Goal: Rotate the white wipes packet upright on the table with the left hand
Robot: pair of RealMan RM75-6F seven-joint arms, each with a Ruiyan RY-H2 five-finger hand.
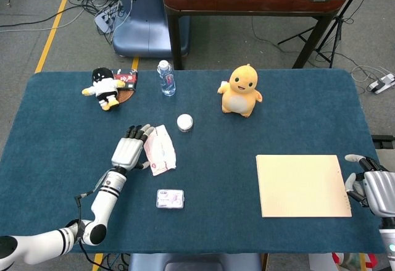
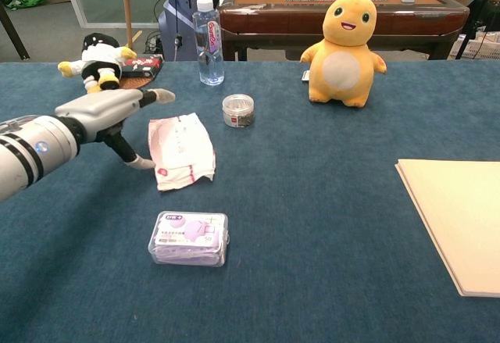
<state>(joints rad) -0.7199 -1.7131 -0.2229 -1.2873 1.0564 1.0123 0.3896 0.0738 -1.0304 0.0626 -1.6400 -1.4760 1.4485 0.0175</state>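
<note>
From the head view, the white wipes packet with pink print (image 1: 160,150) lies flat on the blue cloth-covered desk (image 1: 74,154), its long side running roughly away from the robot. The left hand (image 1: 129,152) sits just to its left, palm down, fingers stretched forward and apart, holding nothing; its thumb reaches toward the packet's near left edge (whether it actually touches cannot be told from here). Near the front edge of the desk lies a small clear plastic box with a purple label (image 1: 170,199). Further back stand a small round white-lidded jar (image 1: 184,122), a clear plastic water bottle (image 1: 165,78), a yellow plush duck-like toy (image 1: 241,91) and a black-and-white plush doll (image 1: 103,87). A pale tan flat board (image 1: 301,185) lies to the right, and the right hand (image 1: 369,185) is held above the desk's right edge beside it, fingers loosely curled with nothing visible in them.

From the chest view, the wipes packet (image 2: 182,151) lies flat with its far end toward the jar (image 2: 238,110). The left hand (image 2: 105,110) hovers low beside it, fingers extended over its left side, the thumb (image 2: 139,160) pointing down to the desk (image 2: 328,226) right at the packet's near left corner. The clear box (image 2: 190,238) sits in front, well apart. The bottle (image 2: 208,32), the yellow toy (image 2: 344,40), the doll (image 2: 97,60) and the board (image 2: 459,218) all show; the right hand does not.
</note>
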